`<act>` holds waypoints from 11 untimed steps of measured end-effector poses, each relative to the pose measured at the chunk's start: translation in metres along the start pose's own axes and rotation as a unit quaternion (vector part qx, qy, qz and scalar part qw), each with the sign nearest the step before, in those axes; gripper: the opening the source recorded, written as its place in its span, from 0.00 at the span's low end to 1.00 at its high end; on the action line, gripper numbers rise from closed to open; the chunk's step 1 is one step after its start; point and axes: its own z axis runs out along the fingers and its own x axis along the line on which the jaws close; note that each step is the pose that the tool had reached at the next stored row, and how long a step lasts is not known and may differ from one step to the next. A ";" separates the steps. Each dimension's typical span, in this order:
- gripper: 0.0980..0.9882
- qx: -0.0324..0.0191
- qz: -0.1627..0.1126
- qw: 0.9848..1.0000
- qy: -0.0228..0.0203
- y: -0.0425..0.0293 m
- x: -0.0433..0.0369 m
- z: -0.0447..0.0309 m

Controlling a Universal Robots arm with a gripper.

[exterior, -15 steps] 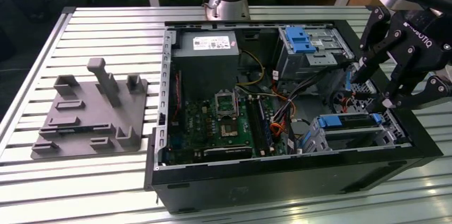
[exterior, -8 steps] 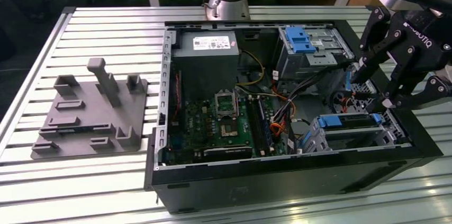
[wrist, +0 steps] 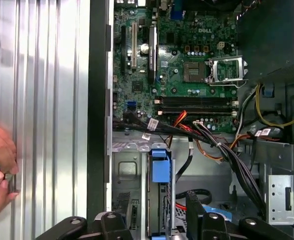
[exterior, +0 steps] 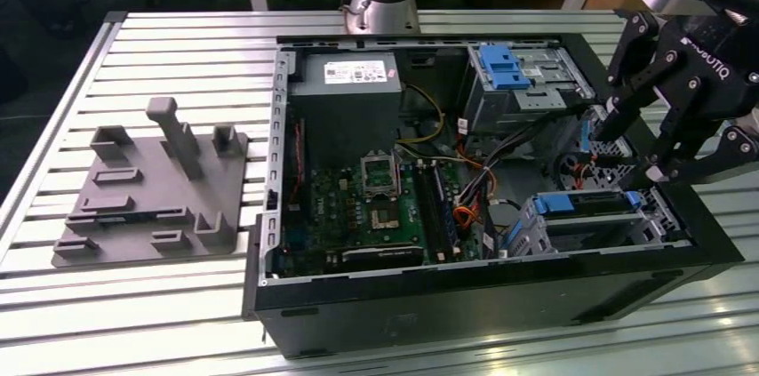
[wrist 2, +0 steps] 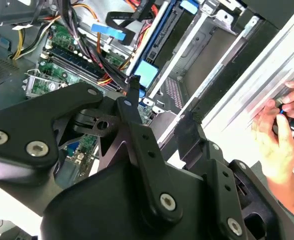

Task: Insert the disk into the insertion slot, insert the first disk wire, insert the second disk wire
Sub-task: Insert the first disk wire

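The disk point(exterior: 589, 205), silver with a blue carrier, lies inside the insertion slot point(exterior: 531, 238), a low perforated metal cage in the case's near corner at the exterior view's right. In the first wrist view the disk point(wrist: 159, 195) shows edge-on with its blue handle toward the motherboard. My gripper point(exterior: 635, 154) hangs just above this cage, open, with nothing between its fingers point(wrist 2: 132, 97). In the second wrist view the disk's blue edge point(wrist 2: 159, 40) runs along the cage wall point(wrist 2: 197, 45). Black and red wires point(wrist: 187, 165) hang loose beside the cage.
A taller grey cage with a blue clip point(exterior: 504, 65) stands at the case's far corner. The motherboard point(exterior: 368, 207) and bundled cables point(exterior: 499, 163) cover the case floor. A grey fixture plate point(exterior: 148, 189) lies on the slatted table. A person's hand point(wrist 2: 282, 130) rests outside the case wall.
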 end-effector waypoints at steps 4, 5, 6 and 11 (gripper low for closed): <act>0.52 0.000 0.008 1.000 0.026 -0.0033 -0.0001 -0.0002; 0.52 0.000 0.009 0.999 0.035 -0.0040 -0.0001 -0.0002; 0.52 0.000 0.010 0.999 0.044 -0.0047 -0.0001 -0.0002; 0.52 0.000 0.012 0.998 0.057 -0.0112 -0.0056 0.0014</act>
